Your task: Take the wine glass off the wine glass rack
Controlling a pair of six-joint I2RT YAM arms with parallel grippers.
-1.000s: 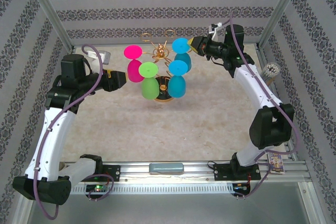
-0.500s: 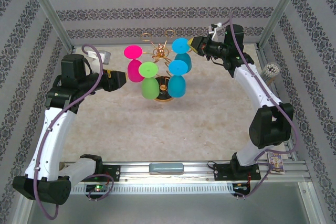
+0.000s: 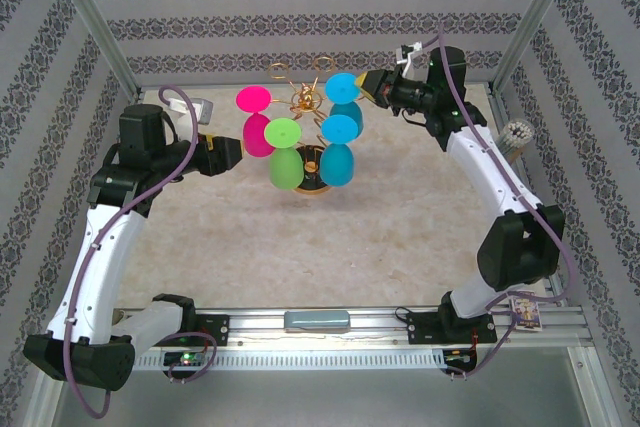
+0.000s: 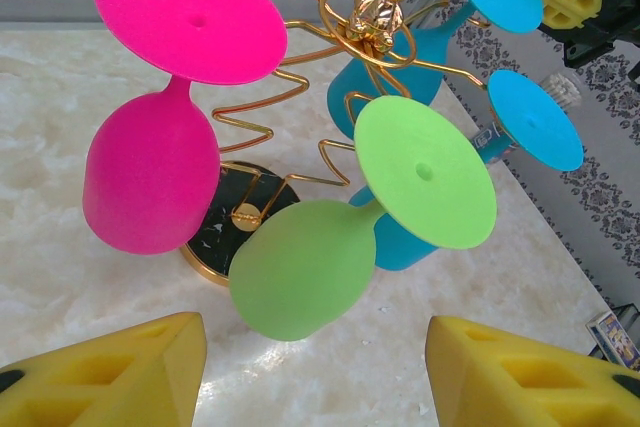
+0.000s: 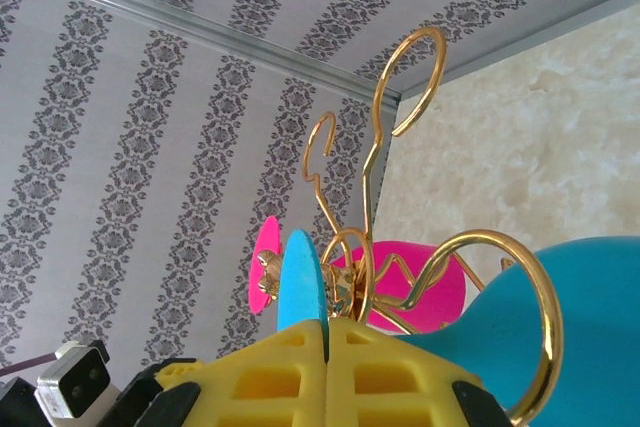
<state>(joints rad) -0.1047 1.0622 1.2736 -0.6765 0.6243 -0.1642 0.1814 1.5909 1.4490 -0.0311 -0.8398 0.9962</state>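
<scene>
The gold wire wine glass rack (image 3: 307, 99) stands mid-table on a round dark base (image 4: 228, 227), with a small gold bear (image 4: 386, 5) on top. Hanging upside down from it are a pink wine glass (image 3: 258, 134), a green one (image 3: 285, 167) and two blue ones. My right gripper (image 3: 372, 87) is shut on the edge of the upper blue glass's round foot (image 5: 300, 282); its bowl (image 5: 570, 317) hangs through a gold ring. My left gripper (image 3: 232, 154) stands open left of the rack. Its yellow fingers (image 4: 110, 372) are short of the green bowl (image 4: 300, 267), with nothing between them.
A white camera sits on my left gripper. A bristly brush-like item (image 3: 515, 135) stands by the right wall. A small card (image 3: 527, 312) lies near the right arm's base. Metal frame posts and patterned walls ring the marble tabletop (image 3: 380, 227).
The right arm's elbow has sunk very slightly. Both grippers and all the glasses stay where they were.
</scene>
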